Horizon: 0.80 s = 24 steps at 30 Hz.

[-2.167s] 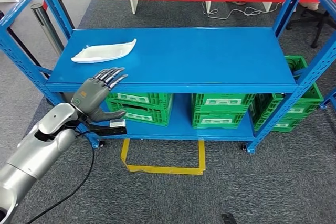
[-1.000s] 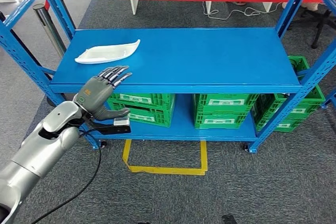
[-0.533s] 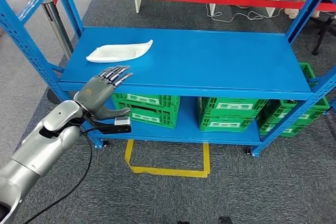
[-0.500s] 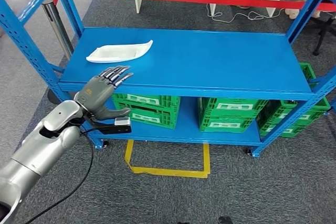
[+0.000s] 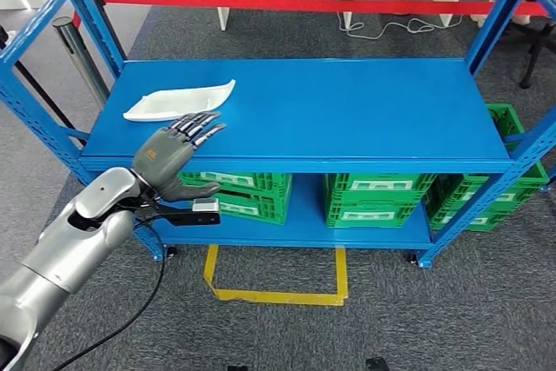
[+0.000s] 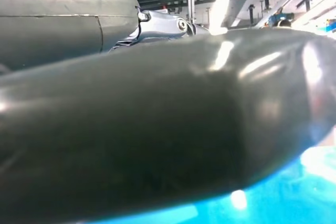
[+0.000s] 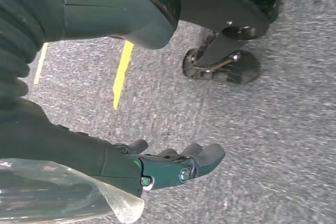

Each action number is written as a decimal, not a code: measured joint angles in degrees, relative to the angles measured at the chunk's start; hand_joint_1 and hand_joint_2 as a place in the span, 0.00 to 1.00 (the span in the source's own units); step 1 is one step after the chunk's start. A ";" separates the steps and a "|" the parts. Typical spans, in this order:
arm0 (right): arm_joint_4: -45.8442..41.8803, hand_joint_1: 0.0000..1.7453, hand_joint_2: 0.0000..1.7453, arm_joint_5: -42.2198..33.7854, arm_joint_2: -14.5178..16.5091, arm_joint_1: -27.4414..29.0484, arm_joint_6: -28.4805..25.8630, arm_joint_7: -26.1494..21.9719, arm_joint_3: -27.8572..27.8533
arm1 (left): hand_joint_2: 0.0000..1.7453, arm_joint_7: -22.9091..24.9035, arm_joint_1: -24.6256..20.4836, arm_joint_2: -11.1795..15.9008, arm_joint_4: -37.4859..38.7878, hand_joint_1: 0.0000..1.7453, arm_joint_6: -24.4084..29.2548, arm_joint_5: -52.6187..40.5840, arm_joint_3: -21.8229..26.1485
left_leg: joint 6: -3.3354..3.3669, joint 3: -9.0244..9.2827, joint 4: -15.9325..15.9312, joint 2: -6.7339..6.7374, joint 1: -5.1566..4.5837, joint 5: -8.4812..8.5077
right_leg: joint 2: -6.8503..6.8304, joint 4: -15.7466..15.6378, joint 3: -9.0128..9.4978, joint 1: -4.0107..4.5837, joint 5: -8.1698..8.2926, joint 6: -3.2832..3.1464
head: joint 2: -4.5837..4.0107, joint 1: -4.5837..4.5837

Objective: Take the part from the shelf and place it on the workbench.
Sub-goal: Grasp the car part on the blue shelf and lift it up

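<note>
One white part lies on the blue shelf over grey carpet, left hand fingers spread, empty

Head view: bright, even overhead light, sharp focus. The glossy blue steel shelf deck shows no glare and casts a soft shadow on the lower tier beneath it. Uprights flanking the deck splay outward, wide-angle distortion.

Left wrist view: the dark grey left hand is out of focus; bright ceiling-lamp streaks reflect along it; the cyan surface beside it carries overexposed spots.

Right wrist view: dimmer, flat light; the grey speckled carpet blurs toward the frame edge.
</note>
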 joint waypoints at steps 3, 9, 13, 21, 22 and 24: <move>0.02 0.00 1.00 0.05 0.14 -0.11 0.00 0.15 0.11 | 0.00 0.02 -0.42 -0.01 0.06 0.00 -0.27 0.02 -0.18 | 0.90 3.80 -9.29 0.12 -0.38 4.28 | -0.03 -0.37 1.49 0.11 -1.66 0.89 | 0.00 0.02; 0.02 0.00 1.00 0.08 0.19 -0.61 0.02 0.31 0.18 | 0.00 0.04 -0.91 -0.10 0.11 0.00 -0.46 0.03 -0.34 | 2.94 7.32 -12.74 -0.15 -0.27 1.79 | -0.23 5.23 -1.03 0.26 -1.59 2.48 | 0.01 0.28; 0.02 0.00 1.00 0.08 0.19 -0.35 0.04 0.33 0.19 | 0.00 0.04 -0.65 -0.34 0.14 0.00 -0.47 0.11 -0.52 | 3.43 9.74 -12.91 -0.32 -0.54 -0.46 | -0.19 16.03 -10.81 0.32 -5.27 2.59 | 0.00 0.55; 0.02 0.00 1.00 0.08 0.19 0.02 -0.01 0.46 0.22 | 0.00 0.04 -0.60 -0.64 0.57 0.00 -0.24 0.74 -0.69 | 1.89 15.01 -12.45 -0.61 -0.87 -5.12 | -0.14 1.63 -9.39 0.97 7.52 0.33 | 0.00 0.62; 0.01 0.00 1.00 0.09 0.18 -0.03 -0.03 0.47 0.23 | 0.00 0.04 -0.62 -0.66 0.58 0.00 -0.19 0.78 -0.66 | 1.59 14.56 -11.38 -0.56 -0.82 -4.64 | -0.15 1.30 -8.95 0.90 7.40 0.02 | 0.00 0.62; -0.01 0.00 1.00 0.10 0.18 -0.25 -0.10 0.43 0.25 | 0.00 0.02 -0.65 -0.61 0.64 0.00 -0.12 0.92 -0.57 | 0.91 11.50 -6.16 -0.45 -0.69 -3.87 | -0.15 0.48 -7.72 0.63 6.89 -0.64 | 0.00 0.55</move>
